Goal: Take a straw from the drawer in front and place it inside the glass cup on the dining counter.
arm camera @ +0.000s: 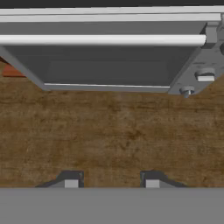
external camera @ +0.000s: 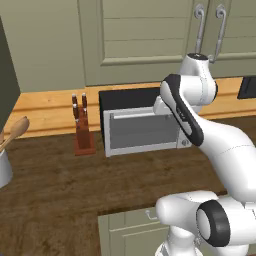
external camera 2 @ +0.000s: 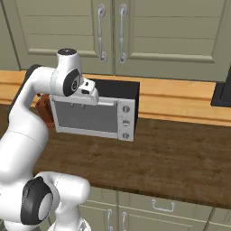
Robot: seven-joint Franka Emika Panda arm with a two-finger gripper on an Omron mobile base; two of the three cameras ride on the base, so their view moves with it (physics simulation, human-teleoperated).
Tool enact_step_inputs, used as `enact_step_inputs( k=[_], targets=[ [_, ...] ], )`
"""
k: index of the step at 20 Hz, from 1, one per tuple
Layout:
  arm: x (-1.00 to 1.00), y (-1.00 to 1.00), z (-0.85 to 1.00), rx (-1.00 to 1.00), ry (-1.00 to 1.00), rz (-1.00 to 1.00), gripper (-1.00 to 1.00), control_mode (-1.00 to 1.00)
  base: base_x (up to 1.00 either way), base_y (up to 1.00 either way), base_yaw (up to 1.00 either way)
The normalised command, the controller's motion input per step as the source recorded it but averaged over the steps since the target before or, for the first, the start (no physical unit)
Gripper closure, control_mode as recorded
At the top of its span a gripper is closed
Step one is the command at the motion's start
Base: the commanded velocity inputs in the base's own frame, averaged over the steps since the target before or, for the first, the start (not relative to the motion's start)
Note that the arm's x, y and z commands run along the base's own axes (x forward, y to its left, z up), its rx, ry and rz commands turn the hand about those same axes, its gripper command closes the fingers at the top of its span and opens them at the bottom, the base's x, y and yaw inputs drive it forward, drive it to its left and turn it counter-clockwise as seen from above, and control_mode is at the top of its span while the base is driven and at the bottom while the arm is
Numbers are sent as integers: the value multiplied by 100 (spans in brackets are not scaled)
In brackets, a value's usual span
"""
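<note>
Nearest the base: olive-green drawer fronts w/ small curved silver handles [external camera 2: 162, 206] under the counter edge, all closed. Which one holds the thin red-pink straw can't be told; presumably it sits inside one.

Above them, the dark brown wood-grain dining counter [external camera 2: 180, 158]. The two-finger gripper [arm camera: 111, 180] hovers over bare wood, dark tips set apart w/ nothing between them, so jaws are parted and empty.

Further back: silver toaster oven w/ glass door and bar handle [external camera: 142, 131], wooden knife block on a red-brown base [external camera: 82, 127], white ceramic crock w/ wooden spoon [external camera: 4, 165] at far left.

Judgement: straw prob. very light, stiff-ish but crushable, smooth, rolls easily. Pinch gently at mid-length, across its width.
</note>
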Motion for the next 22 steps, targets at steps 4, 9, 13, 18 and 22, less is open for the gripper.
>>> enact_step_inputs(
  k=[4, 9, 13, 18, 22],
  targets=[
    [0, 0, 0, 0, 0, 0, -100, 100, -4, 0, 0],
    [0, 0, 0, 0, 0, 0, -100, 100, -89, 0, 0],
    [0, 0, 0, 0, 0, 0, -100, 100, -86, -16, 0],
    [0, 0, 0, 0, 0, 0, -100, 100, -12, -61, 21],
    [0, 0, 0, 0, 0, 0, -100, 100, 0, -87, 48]
  ],
)
